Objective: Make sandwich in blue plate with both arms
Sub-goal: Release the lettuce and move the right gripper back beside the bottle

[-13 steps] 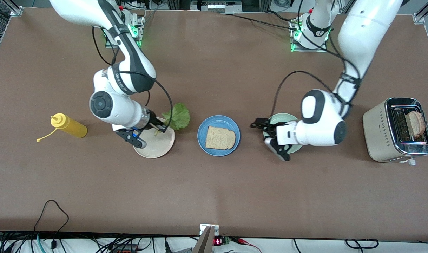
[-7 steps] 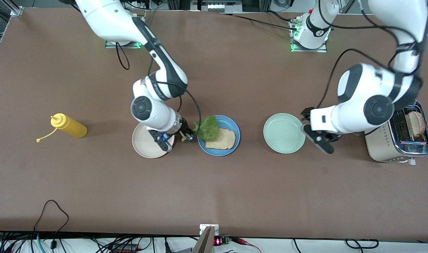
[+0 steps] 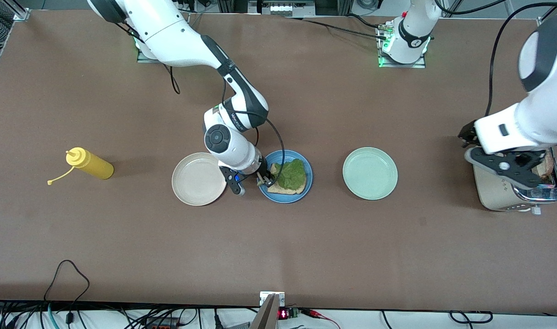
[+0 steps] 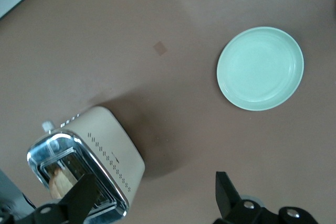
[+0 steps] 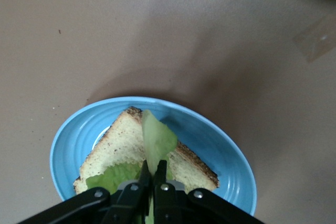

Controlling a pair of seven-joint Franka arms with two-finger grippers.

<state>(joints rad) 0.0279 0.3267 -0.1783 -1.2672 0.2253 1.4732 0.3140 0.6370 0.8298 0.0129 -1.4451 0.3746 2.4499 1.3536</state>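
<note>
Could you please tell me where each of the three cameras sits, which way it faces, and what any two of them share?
Front view: high across the table, facing both arms' bases; it shows the right gripper over the blue plate and the left gripper over the toaster.
Left wrist view: on the left arm's wrist, looking down past open fingers at the toaster and the mint-green plate.
Right wrist view: on the right wrist, looking down at the right gripper shut on the lettuce leaf over the toast slice.
Front and left wrist views share toaster and mint-green plate.
</note>
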